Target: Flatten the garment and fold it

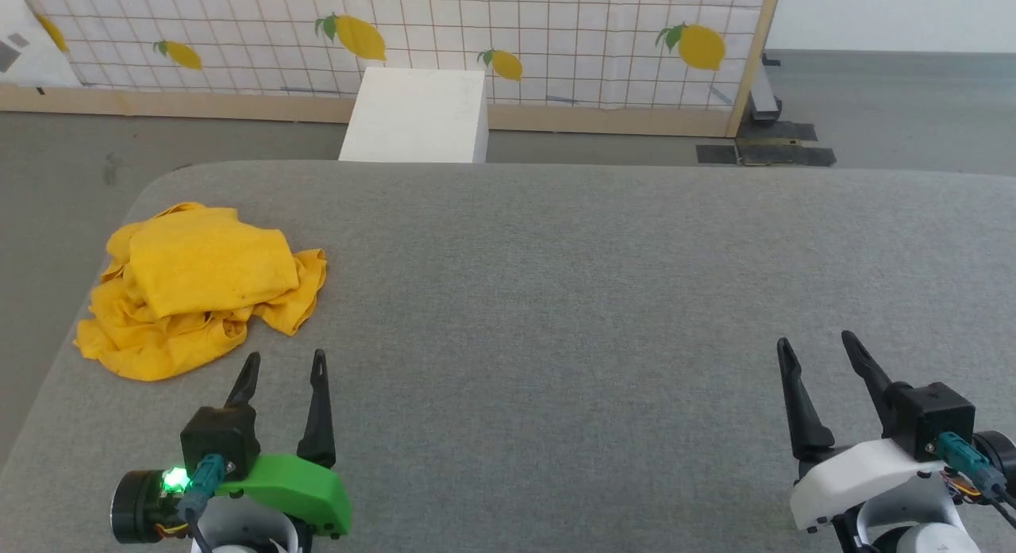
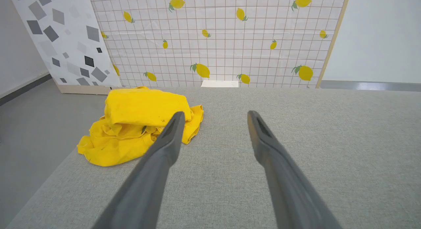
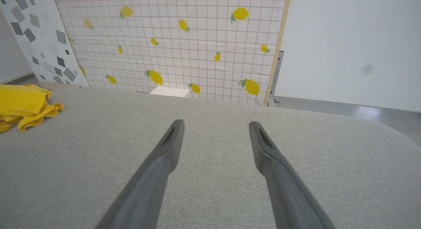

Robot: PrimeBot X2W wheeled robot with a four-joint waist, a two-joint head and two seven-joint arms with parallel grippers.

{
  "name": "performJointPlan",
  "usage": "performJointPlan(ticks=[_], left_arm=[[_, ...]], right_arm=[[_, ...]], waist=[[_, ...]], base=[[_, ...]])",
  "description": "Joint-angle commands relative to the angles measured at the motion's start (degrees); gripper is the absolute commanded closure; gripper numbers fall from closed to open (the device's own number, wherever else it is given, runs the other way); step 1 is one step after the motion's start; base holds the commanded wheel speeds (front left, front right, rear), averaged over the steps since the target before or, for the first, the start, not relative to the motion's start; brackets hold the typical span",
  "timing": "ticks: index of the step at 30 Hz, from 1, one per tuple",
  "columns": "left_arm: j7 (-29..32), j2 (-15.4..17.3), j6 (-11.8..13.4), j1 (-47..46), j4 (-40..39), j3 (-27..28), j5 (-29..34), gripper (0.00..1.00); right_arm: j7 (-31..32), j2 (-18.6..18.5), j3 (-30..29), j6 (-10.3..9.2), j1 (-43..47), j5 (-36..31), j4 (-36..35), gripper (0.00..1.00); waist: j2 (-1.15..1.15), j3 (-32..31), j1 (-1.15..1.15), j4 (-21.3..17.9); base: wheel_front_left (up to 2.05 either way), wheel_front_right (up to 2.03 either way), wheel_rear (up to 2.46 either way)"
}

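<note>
- The garment (image 1: 198, 287) lies on the bench (image 1: 556, 299), near its left edge.
- The left gripper (image 1: 286, 362) is just before the garment, apart from it.
- The right gripper (image 1: 817, 343) is well apart, at the near right.
- A box (image 1: 417, 117) stands behind the bench, with a screen (image 1: 476, 29) behind it.

Three cameras, all facing the lemon-print screen (image 1: 556, 29) across the grey pad (image 1: 556, 299).

The head camera looks forward and down from above the pad's near edge, with the left gripper (image 1: 286, 355) and right gripper (image 1: 816, 339) low in frame. Each wrist camera sits low and close over the pad, sighting level along its own fingers (image 2: 158, 163). All three views share the screen, the white box (image 1: 417, 113) and the yellow garment (image 1: 198, 283) on the left.
</note>
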Motion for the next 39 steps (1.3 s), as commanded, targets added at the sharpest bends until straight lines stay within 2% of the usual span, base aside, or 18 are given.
performJointPlan(ticks=[1,24,39], left_arm=[[-0.60,-0.07,-0.23,0.66,-0.34,0.19,-0.76,0.00],[-3.42,-0.13,-0.24,2.49,-0.86,1.01,-3.33,0.00],[-5.19,-0.17,-0.31,3.82,-1.03,1.79,-4.86,0.00]], right_arm=[[-0.62,0.03,-0.17,-0.02,0.06,0.31,0.23,0.00],[-3.46,0.04,2.23,-0.04,-0.17,-0.53,1.56,0.00],[-5.24,0.05,6.18,-0.05,-1.05,-0.14,3.89,0.00]], waist=[[0.00,-0.04,0.00,0.65],[0.00,-0.58,0.00,10.06],[0.00,-1.11,0.00,15.47]], base=[[0.00,0.00,0.00],[0.00,0.00,0.00],[0.00,0.00,0.00]])
